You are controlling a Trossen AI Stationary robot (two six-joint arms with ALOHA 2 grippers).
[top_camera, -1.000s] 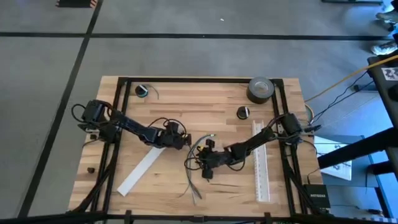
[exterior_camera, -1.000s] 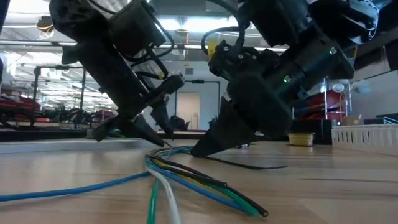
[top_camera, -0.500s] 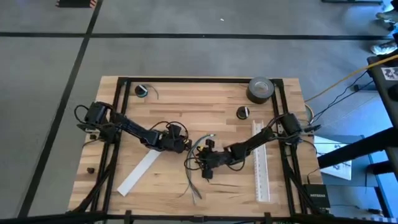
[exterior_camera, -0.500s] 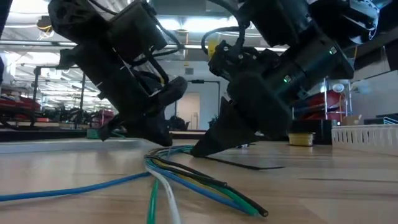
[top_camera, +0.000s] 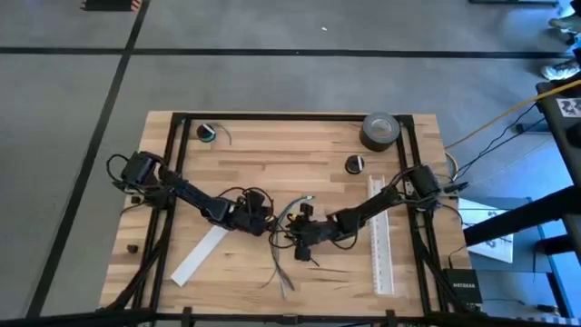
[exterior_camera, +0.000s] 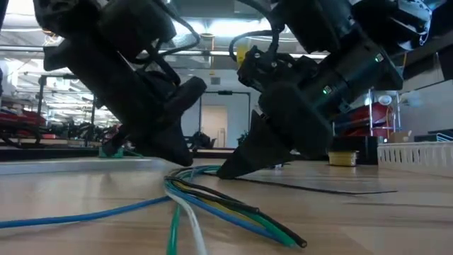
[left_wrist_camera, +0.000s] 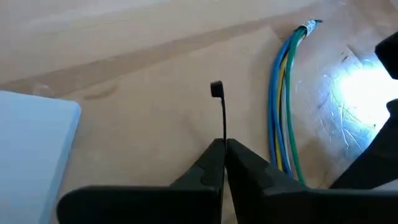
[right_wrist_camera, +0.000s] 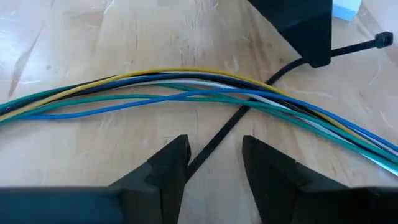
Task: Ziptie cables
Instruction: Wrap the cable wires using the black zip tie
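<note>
- Near the middle of the wooden surface the cables lie in a loose, gently curved bundle of blue, green, yellow, white and black wires, their ends splayed toward the near edge.
- From the left, the left gripper sits low at the bundle's left side, its jaws pinched shut on the ziptie; the strip's square head pokes out just past the fingertips.
- That thin black ziptie runs under the cables where they cross and carries on to the right along the surface, seen in the low view as a dark line beyond the wires.
- From the right, the right gripper is poised over the crossing of ziptie and cables, its jaws spread apart, one on each side of the strip, holding nothing.
- At the left gripper's near-left side lies a flat white strip; a second, slotted one lies along the right side.
- At the far right corner sits a roll of grey tape.
</note>
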